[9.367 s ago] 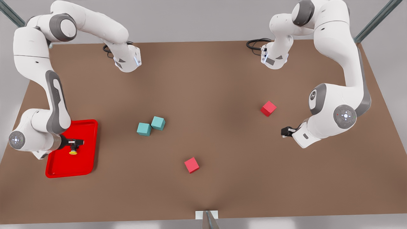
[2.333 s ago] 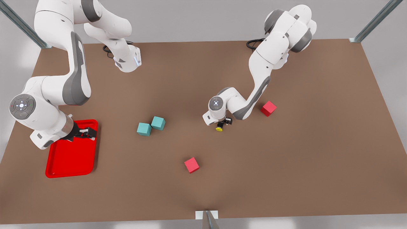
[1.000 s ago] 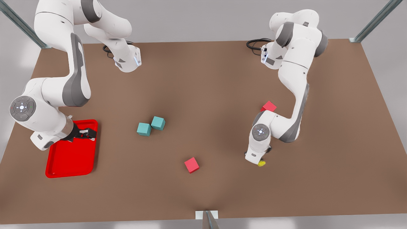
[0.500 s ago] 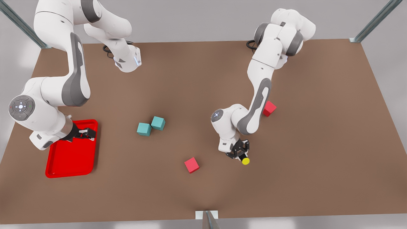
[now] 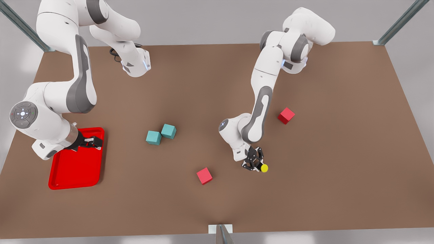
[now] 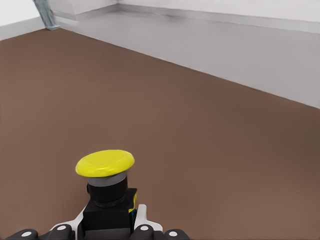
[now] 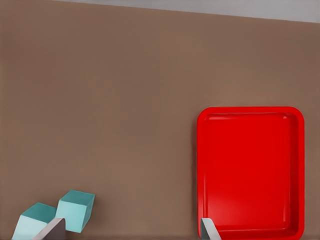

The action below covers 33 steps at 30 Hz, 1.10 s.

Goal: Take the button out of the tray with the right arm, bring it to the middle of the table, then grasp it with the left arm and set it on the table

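Note:
The button [image 5: 263, 167], a black body with a round yellow cap, is gripped by my left gripper [image 5: 256, 164] low over the table [image 5: 339, 152], right of centre in the front view. In the left wrist view the button [image 6: 105, 165] sticks out from between the shut fingers; whether it touches the table I cannot tell. My right gripper [image 5: 91, 142] waits open over the far edge of the red tray [image 5: 74, 171]. The right wrist view looks down on the tray [image 7: 250, 170], which holds nothing.
Two teal cubes [image 5: 154, 138] [image 5: 168, 131] sit touching left of centre, and show too in the right wrist view [image 7: 75, 210]. One red cube [image 5: 204, 176] lies just left of the left gripper, another [image 5: 286, 115] behind it to the front view's right.
Over the last second the left arm moved the button only slightly away from the front edge. The right arm has stayed still over the tray.

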Motion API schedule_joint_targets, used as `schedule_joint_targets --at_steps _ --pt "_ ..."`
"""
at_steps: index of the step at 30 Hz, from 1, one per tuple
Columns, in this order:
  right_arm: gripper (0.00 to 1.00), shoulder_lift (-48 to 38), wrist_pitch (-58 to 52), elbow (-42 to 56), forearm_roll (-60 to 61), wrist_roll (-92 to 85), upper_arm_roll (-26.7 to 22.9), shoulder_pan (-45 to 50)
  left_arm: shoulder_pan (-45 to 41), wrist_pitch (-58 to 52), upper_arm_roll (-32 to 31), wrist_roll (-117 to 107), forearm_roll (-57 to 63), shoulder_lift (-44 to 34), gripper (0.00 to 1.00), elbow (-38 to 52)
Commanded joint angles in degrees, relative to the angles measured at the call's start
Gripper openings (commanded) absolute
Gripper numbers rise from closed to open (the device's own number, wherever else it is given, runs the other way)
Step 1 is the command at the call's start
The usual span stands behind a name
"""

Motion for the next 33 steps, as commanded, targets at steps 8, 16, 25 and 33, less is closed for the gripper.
schedule_joint_targets --at_steps 8,16,25,33 --pt "1.0 -0.2 -0.1 0.0 0.0 -0.1 0.0 -0.4 -3.7 -2.4 3.4 -23.8 3.9 3.2 0.35 -0.1" --pt "1.0 -0.2 -0.1 0.0 0.0 -0.1 0.0 0.0 -4.3 -3.0 3.5 -23.4 5.6 3.5 0.36 -0.1" --pt "1.0 -0.2 -0.1 0.0 0.0 -0.1 0.0 -0.1 -4.8 -4.2 3.5 -23.5 7.0 4.5 0.38 -0.2" --pt "1.0 -0.2 -0.1 0.0 0.0 -0.1 0.0 -0.3 -5.2 -5.4 3.5 -23.4 8.1 4.7 1.0 -0.2"
